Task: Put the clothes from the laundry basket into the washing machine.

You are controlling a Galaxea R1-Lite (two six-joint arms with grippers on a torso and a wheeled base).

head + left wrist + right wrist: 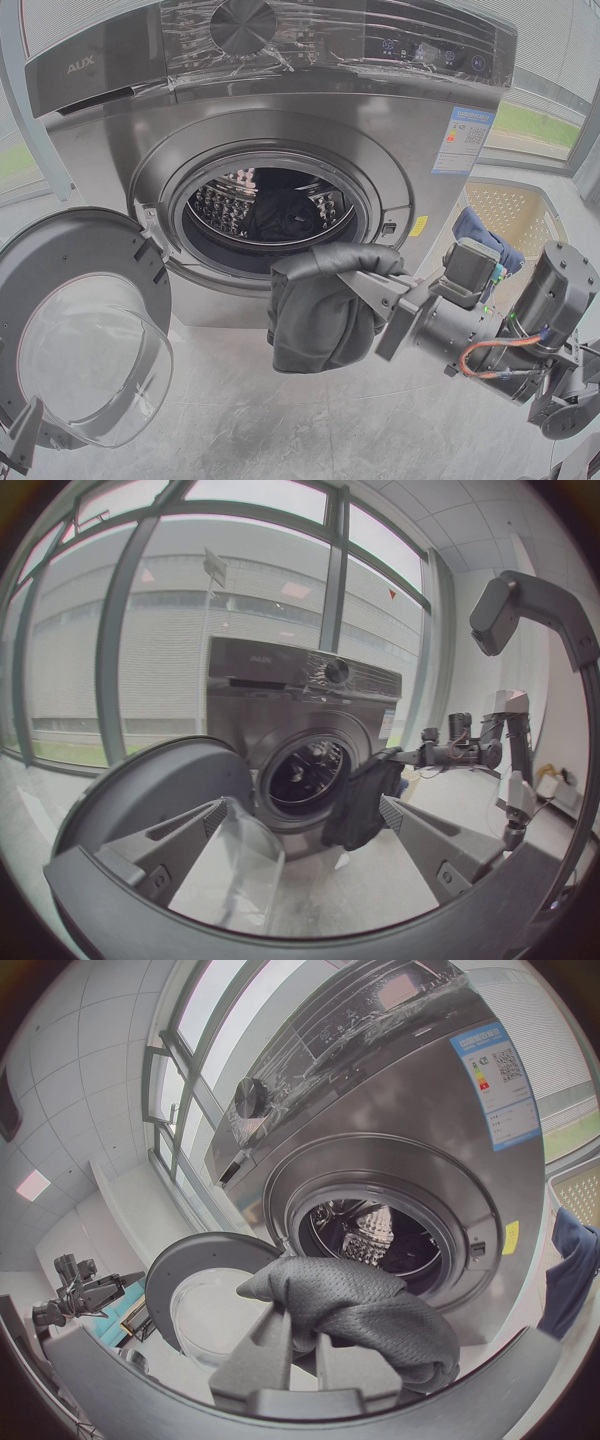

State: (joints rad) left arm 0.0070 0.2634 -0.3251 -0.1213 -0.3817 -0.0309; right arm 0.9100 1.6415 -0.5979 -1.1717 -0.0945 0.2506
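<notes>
The right arm — dark grey cylinders at four o'clock in the head view — carries a looped orange cable and a boxy wrist camera. The left gripper has matte grey wedge fingers — ribbed pads, one screw each.

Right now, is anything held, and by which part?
Right end effector grips the grey garment by a bunched upper fold; left end effector is open, empty.

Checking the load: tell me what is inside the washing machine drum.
A dark garment lies in the drum. The grey garment in the right gripper hangs before it, covering its lower edge.
</notes>
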